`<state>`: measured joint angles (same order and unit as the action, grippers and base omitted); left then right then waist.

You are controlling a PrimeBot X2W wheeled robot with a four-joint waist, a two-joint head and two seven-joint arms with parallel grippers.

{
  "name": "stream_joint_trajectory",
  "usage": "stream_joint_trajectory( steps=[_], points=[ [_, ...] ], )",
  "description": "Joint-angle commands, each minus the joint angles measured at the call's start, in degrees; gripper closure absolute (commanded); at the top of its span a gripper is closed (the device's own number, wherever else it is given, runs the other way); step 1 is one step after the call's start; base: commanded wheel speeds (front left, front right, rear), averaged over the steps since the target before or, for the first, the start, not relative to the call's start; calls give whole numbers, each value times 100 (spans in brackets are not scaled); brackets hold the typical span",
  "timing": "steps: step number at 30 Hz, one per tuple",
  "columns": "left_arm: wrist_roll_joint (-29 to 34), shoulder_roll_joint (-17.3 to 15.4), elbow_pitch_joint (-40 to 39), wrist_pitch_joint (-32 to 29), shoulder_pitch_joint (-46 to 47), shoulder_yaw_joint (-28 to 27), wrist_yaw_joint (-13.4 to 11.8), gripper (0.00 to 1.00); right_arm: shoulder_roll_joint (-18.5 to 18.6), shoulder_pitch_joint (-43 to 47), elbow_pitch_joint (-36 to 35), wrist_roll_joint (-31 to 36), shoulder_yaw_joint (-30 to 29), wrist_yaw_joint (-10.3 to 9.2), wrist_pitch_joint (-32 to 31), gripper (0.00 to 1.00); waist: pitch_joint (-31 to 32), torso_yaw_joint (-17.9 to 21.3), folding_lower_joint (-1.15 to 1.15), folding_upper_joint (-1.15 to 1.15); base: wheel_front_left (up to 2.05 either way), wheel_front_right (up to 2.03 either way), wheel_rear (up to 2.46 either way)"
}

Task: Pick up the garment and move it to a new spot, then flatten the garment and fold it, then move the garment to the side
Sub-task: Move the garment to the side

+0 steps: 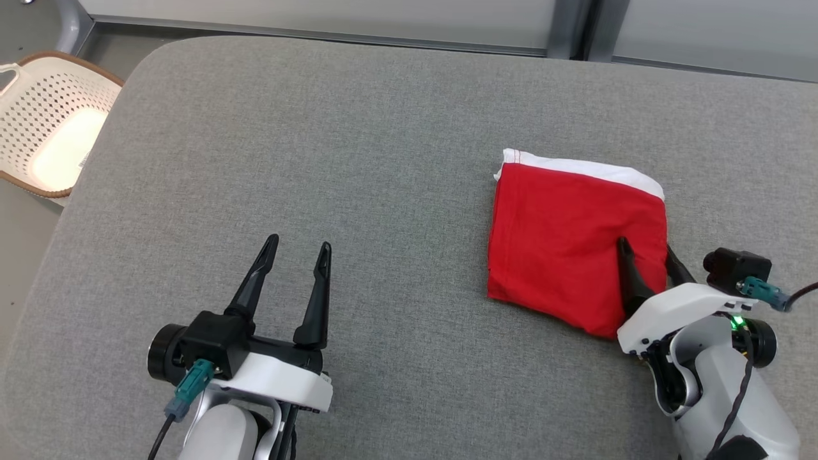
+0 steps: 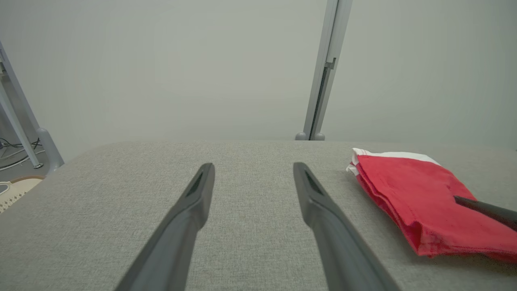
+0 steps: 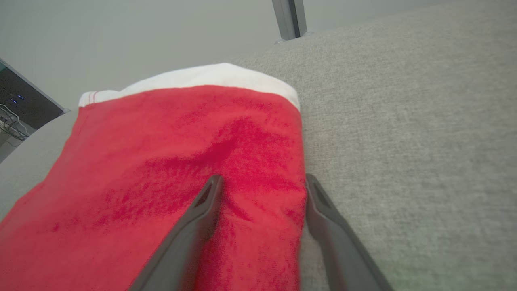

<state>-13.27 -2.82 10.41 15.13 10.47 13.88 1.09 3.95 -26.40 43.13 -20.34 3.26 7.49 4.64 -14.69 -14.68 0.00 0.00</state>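
Observation:
The garment (image 1: 562,236) is red with a white band along its far edge, folded into a rough square on the right of the grey table (image 1: 319,140). My right gripper (image 1: 645,252) is open and straddles the garment's right edge: one finger lies on the red cloth, the other on the table just outside it, as the right wrist view shows over the garment (image 3: 181,153). My left gripper (image 1: 299,246) is open and holds nothing, over bare table at the lower left, well away from the garment (image 2: 408,194).
A cream perforated basket (image 1: 51,121) with a brown rim stands on the floor past the table's left edge. Grey wall panels and a metal post (image 2: 323,68) run behind the table's far edge.

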Motion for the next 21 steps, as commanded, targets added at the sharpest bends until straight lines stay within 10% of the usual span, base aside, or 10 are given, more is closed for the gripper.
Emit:
stream_joint_trajectory(
  steps=[1, 2, 21],
  points=[
    [-21, -20, 14, -2, 80, -6, -32, 0, -49, 66, 143, -71, 33, -1, -61, 83, -3, -4, 0, 0, 0, 0, 0],
    [-15, -18, 11, -2, 76, -11, -40, 0, -62, 41, 172, -57, 89, 0, -13, 100, 9, 11, 0, 0, 0, 0, 0],
    [289, -20, -463, -3, 226, 369, 140, 0, 1218, -436, -172, 2028, 1270, -3, 882, 100, 252, 1509, 0, 0, 0, 0, 0]
  ],
)
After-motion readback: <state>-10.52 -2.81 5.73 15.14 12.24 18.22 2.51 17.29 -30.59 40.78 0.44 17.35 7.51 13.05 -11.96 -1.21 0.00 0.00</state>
